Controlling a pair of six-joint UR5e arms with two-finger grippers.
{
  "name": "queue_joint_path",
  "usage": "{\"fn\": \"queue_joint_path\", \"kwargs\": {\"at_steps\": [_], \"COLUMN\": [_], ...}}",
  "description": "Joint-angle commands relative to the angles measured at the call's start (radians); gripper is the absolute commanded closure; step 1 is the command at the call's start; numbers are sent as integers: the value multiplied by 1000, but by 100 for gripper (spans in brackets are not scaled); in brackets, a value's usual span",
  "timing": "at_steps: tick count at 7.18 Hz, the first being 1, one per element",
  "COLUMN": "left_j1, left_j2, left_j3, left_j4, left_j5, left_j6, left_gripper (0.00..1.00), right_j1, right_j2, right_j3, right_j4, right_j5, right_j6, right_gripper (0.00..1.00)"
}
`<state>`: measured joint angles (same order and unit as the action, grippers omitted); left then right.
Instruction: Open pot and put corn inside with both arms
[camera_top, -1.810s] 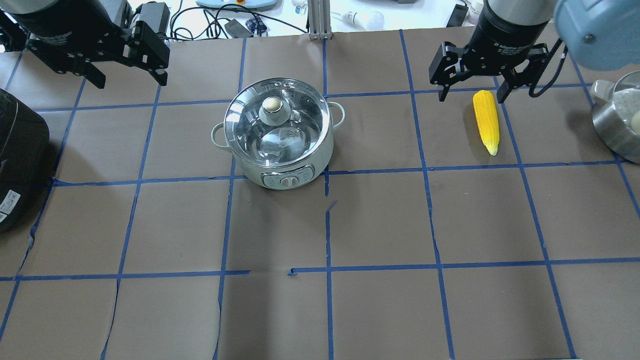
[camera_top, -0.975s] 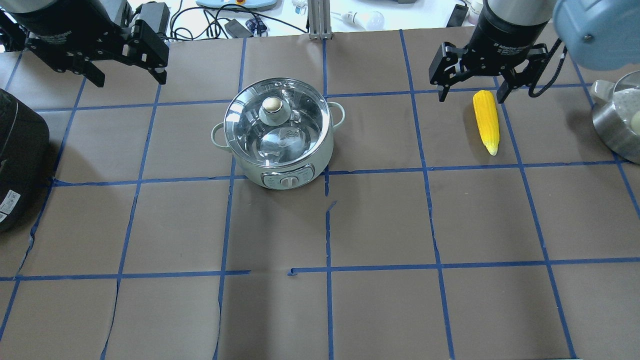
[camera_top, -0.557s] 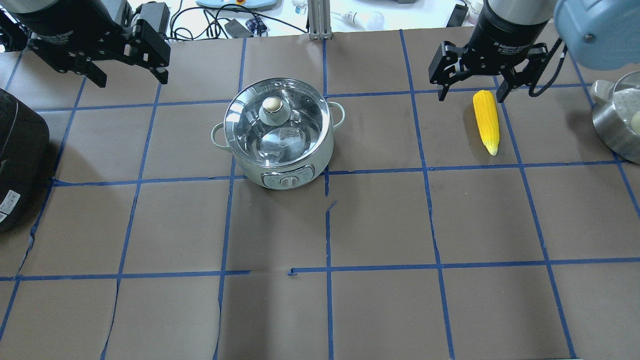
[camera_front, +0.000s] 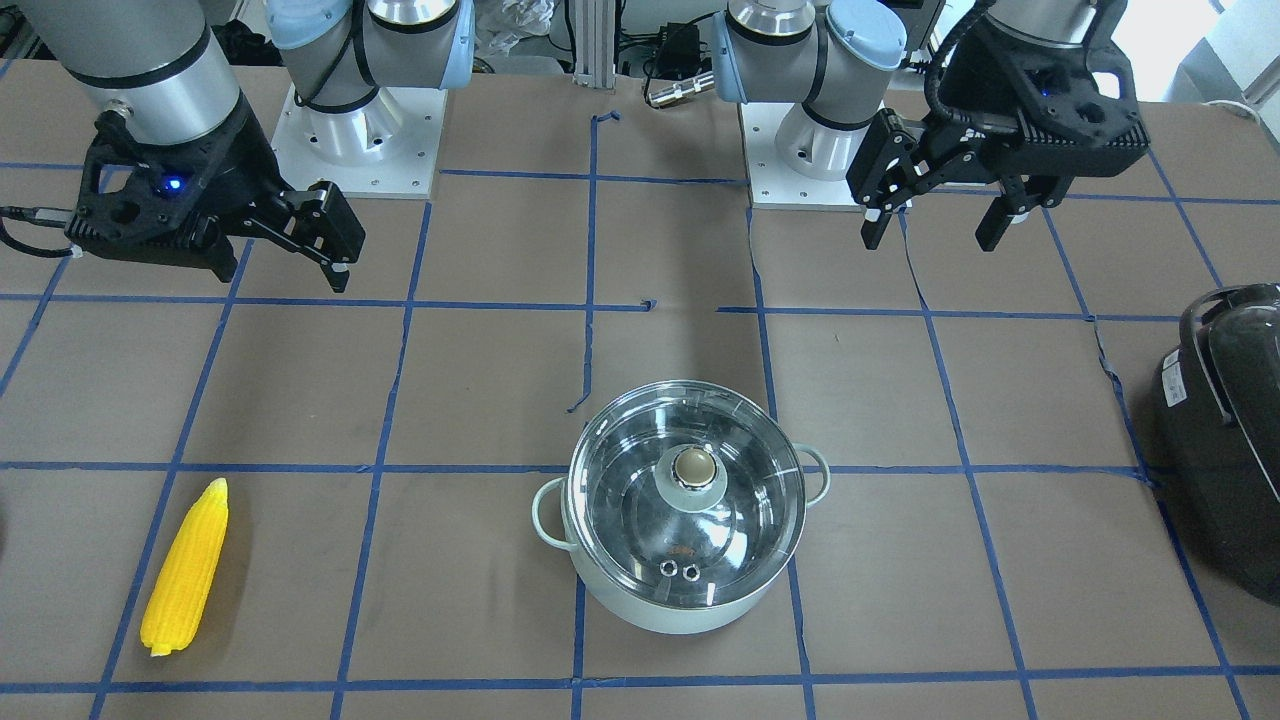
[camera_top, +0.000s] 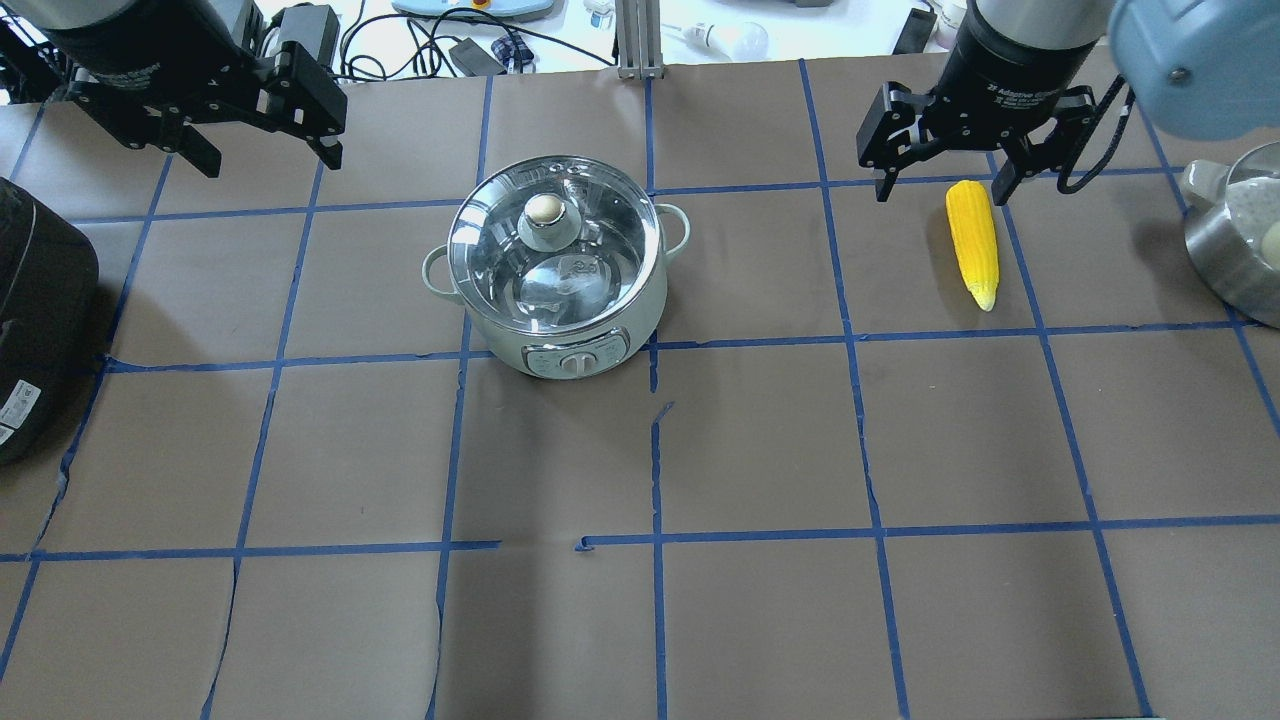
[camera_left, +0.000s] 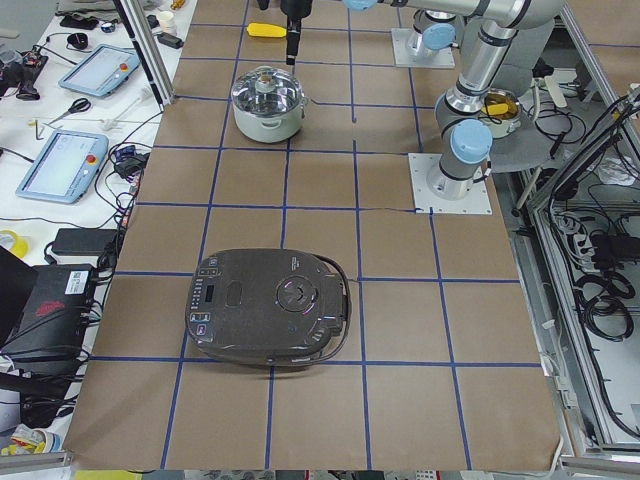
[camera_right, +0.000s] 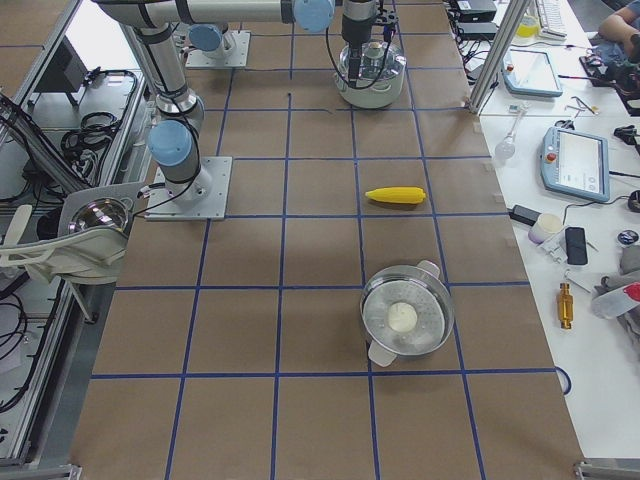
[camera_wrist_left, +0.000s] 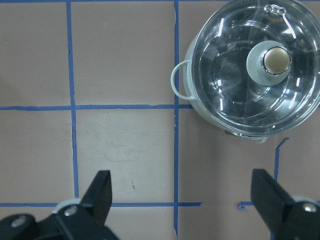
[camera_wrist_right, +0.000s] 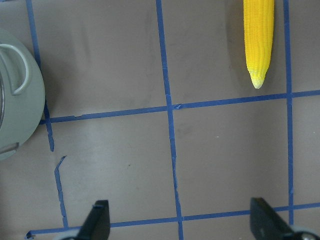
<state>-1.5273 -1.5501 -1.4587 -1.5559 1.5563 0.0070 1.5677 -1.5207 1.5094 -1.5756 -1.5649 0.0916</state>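
Observation:
The mint-green pot (camera_top: 555, 265) stands mid-table with its glass lid on and the knob (camera_top: 545, 210) on top. It also shows in the front view (camera_front: 685, 500) and the left wrist view (camera_wrist_left: 255, 65). The yellow corn (camera_top: 972, 240) lies flat on the paper to the pot's right, and shows in the right wrist view (camera_wrist_right: 258, 40) too. My left gripper (camera_top: 268, 160) is open and empty, raised on the near side and to the left of the pot. My right gripper (camera_top: 942, 192) is open and empty, raised on the near side of the corn.
A large black appliance (camera_top: 35, 320) sits at the table's left edge. An open steel pot sits at the right edge, beyond the corn. Blue tape lines grid the brown paper. Cables and tools lie past the far edge.
My left gripper has shifted slightly right in the overhead view. The right gripper, pot and corn have not visibly moved.

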Motion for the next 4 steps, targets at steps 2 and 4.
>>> {"fn": "queue_joint_path", "kwargs": {"at_steps": [2, 4], "left_j1": [-8, -60], "left_j2": [-10, -139], "left_j3": [6, 47], "left_j4": [-6, 86], "left_j5": [-7, -15], "left_j6": [-40, -67], "left_gripper": [1, 3], "right_j1": [0, 0], "right_j2": [2, 2], "right_j3": [2, 0], "right_j4": [0, 0], "right_j5": [-7, -9], "right_j6": [-3, -1], "right_gripper": [0, 0]}}
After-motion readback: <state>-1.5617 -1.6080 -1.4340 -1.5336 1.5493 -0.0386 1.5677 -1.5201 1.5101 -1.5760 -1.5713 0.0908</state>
